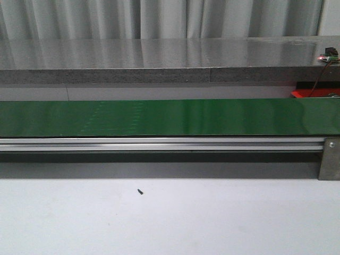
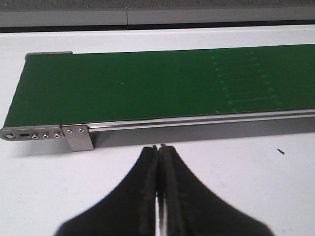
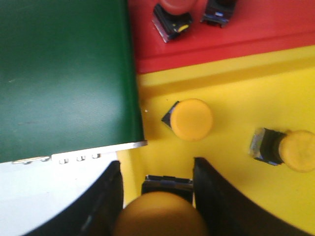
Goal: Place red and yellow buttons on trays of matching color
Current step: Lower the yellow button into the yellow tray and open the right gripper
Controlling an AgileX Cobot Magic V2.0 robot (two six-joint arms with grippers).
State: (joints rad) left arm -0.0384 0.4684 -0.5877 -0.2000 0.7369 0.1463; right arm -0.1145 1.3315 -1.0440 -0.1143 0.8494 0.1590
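In the right wrist view my right gripper (image 3: 156, 164) hangs over the yellow tray (image 3: 231, 88), shut on a yellow button (image 3: 160, 216) whose dark base points away between the fingers. Two more yellow buttons (image 3: 193, 119) (image 3: 298, 150) lie on their sides in that tray. The red tray (image 3: 256, 37) behind it holds a red button (image 3: 172, 14) and a second dark base (image 3: 219, 11) with its cap cut off. My left gripper (image 2: 158, 147) is shut and empty above the white table, just in front of the belt's end.
A long green conveyor belt (image 1: 159, 117) on an aluminium rail (image 1: 159, 144) crosses the table, with nothing on it. Its end bracket (image 2: 78, 137) stands close to the left gripper. A sliver of the red tray (image 1: 313, 91) shows at the right. A small black speck (image 1: 140, 192) lies on the white table.
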